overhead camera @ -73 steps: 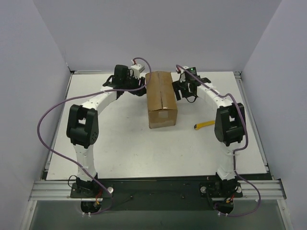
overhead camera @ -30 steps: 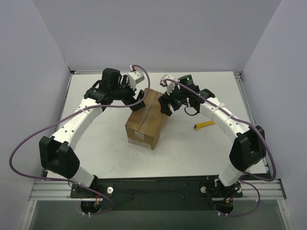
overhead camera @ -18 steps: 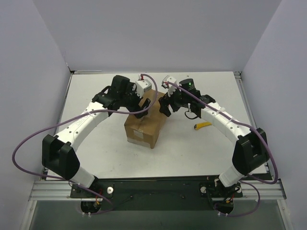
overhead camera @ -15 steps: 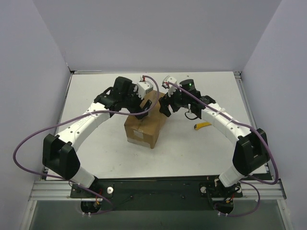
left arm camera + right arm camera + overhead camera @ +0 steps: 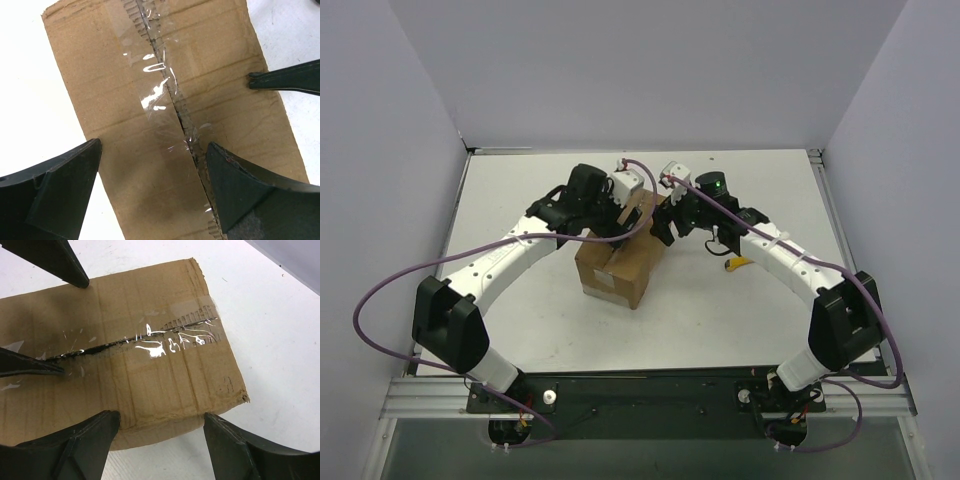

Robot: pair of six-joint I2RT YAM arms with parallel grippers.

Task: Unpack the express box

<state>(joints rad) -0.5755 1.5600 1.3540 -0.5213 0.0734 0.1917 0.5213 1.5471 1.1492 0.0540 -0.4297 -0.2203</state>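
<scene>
In the middle of the table [image 5: 740, 320], turned askew: box [image 5: 620, 268], taped seam facing up. Over its middle, left gripper [image 5: 620, 222], jaws spread wide, holding nothing. Opposite, right gripper [image 5: 662, 225], jaws well open, likewise empty. Nearby on the right, yellow knife [image 5: 734, 264].

Bright even light, faint shadows, white glare on the tape [image 5: 170, 342] of the express box [image 5: 165, 395].

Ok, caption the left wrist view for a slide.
Open left gripper poised over the taped seam of the express box.
</scene>
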